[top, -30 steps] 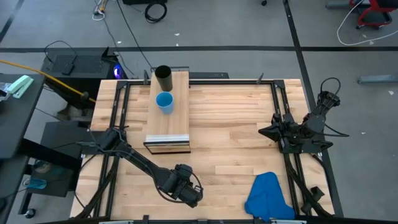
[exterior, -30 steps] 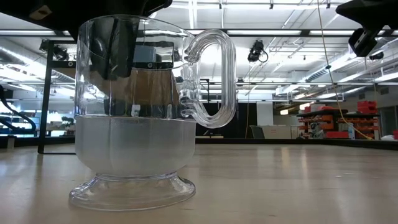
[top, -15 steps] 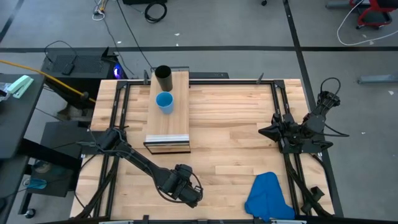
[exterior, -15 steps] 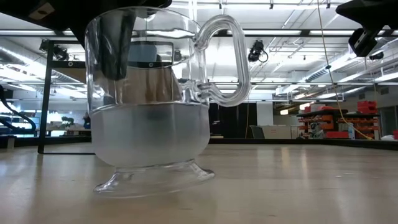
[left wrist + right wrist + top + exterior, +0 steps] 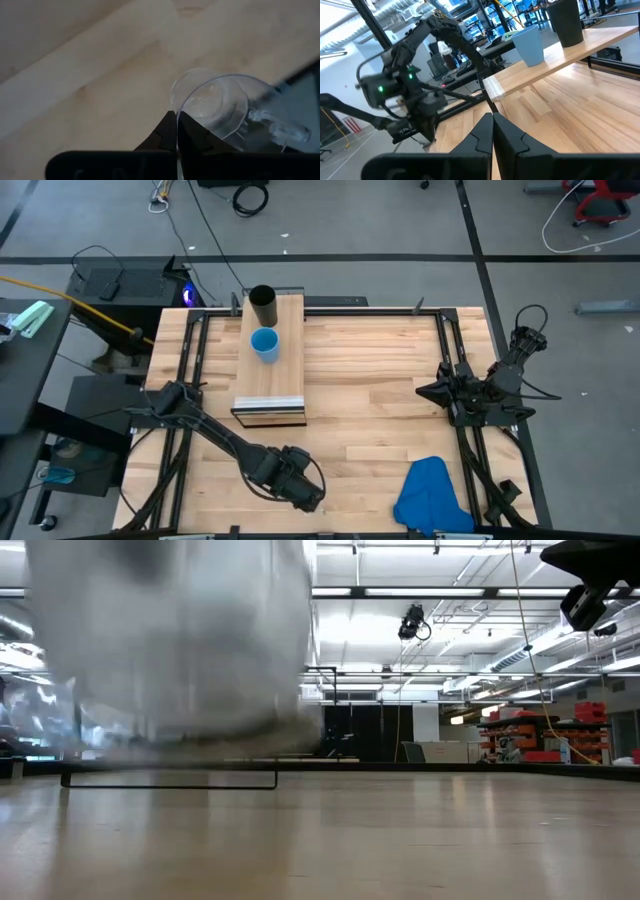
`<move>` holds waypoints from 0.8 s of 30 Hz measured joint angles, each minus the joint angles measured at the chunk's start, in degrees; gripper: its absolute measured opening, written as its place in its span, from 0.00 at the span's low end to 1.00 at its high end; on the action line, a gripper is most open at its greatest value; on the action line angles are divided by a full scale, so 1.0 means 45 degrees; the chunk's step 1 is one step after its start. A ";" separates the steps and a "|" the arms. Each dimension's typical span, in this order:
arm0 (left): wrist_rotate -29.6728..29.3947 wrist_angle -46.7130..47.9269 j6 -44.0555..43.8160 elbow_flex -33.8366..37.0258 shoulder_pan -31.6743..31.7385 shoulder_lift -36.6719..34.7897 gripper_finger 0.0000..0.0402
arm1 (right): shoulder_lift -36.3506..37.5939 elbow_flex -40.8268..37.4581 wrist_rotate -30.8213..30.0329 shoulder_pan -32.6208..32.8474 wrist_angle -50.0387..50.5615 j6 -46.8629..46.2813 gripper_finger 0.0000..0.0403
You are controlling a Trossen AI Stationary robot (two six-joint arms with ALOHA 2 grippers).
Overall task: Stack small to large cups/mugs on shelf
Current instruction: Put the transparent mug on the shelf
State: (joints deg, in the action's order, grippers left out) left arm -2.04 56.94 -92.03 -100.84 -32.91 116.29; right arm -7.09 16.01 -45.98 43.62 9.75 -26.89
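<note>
A clear plastic cup (image 5: 215,105) with a loop handle (image 5: 280,131) hangs from my left gripper (image 5: 176,131), which is shut on it over the table's near middle (image 5: 300,485). In the low view the cup (image 5: 170,640) is a blur above the tabletop. The tall black cup (image 5: 263,305) and the blue cup (image 5: 265,345) stand upright on the far half of the light-wood shelf (image 5: 270,385). My right gripper (image 5: 492,127) waits shut at the table's right side (image 5: 432,391). My left gripper pinches the clear cup's rim (image 5: 178,106) between its two fingers, one inside the wall and one outside, on the side away from the handle. The fingers come steeply from above. The cup hangs tilted, its foot (image 5: 200,735) clear of the table.
A blue cloth (image 5: 432,495) lies crumpled at the near right edge. The shelf's metallic front edge (image 5: 269,404) faces the near side, and its near half is bare wood. Black frame rails run along the table's left and right sides.
My left gripper has shut on the clear cup's rim and risen. The cup stood on its foot, then tipped with one side of the foot off the table, and now hangs lifted clear.
</note>
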 joint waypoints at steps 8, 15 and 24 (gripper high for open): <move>0.0238 0.0771 -0.0425 -0.0015 -0.0211 -0.2012 0.01 | 0.0005 0.0000 0.0000 -0.0002 0.0002 0.0003 0.04; 0.0308 0.3210 -0.2079 -0.0010 -0.0792 -0.3539 0.01 | 0.0000 0.0000 0.0000 -0.0002 0.0002 0.0003 0.04; -0.1693 0.2517 -0.1757 -0.0010 -0.0760 -0.5193 0.01 | 0.0000 0.0000 0.0000 0.0002 0.0006 0.0003 0.04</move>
State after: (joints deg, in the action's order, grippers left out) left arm -9.66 68.27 -99.93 -100.88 -36.33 92.92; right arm -7.09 16.01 -45.98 43.63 9.78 -26.87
